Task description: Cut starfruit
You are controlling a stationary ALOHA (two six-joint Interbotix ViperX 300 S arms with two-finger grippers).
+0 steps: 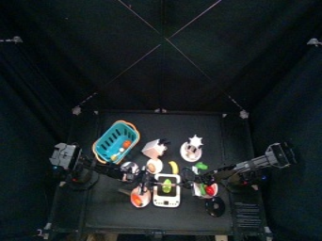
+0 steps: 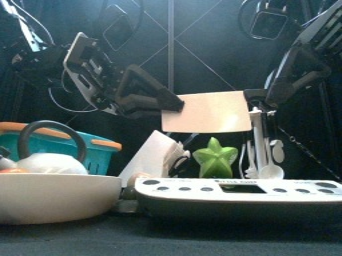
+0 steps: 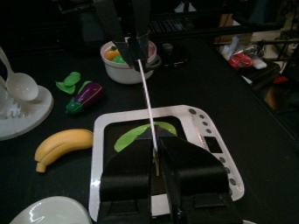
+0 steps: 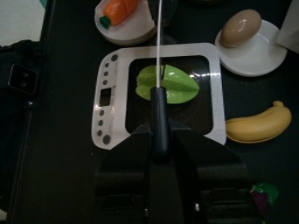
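Note:
The yellow-green starfruit (image 4: 176, 83) lies on the white toy cooktop (image 4: 201, 124) at the table's front middle. It shows end-on as a green star in the front view (image 2: 214, 157) and lies flat in the left wrist view (image 3: 138, 134). My right gripper (image 4: 162, 153) is shut on a black-handled knife (image 4: 156, 109). The knife's thin blade runs edge-on over the starfruit's middle. In the front view the knife (image 2: 257, 140) hangs just above the fruit. My left gripper (image 3: 158, 162) hovers over the cooktop's other end, jaws together. A thin pale line runs out from them.
A teal basket (image 1: 116, 141) stands back left and a white star-shaped object (image 1: 194, 143) behind the cooktop. A banana (image 4: 260, 124), an egg on a plate (image 4: 240, 26), a bowl with a carrot (image 4: 119, 13) and a toy eggplant (image 3: 84, 94) surround the cooktop. A white bowl (image 2: 54, 190) stands front left.

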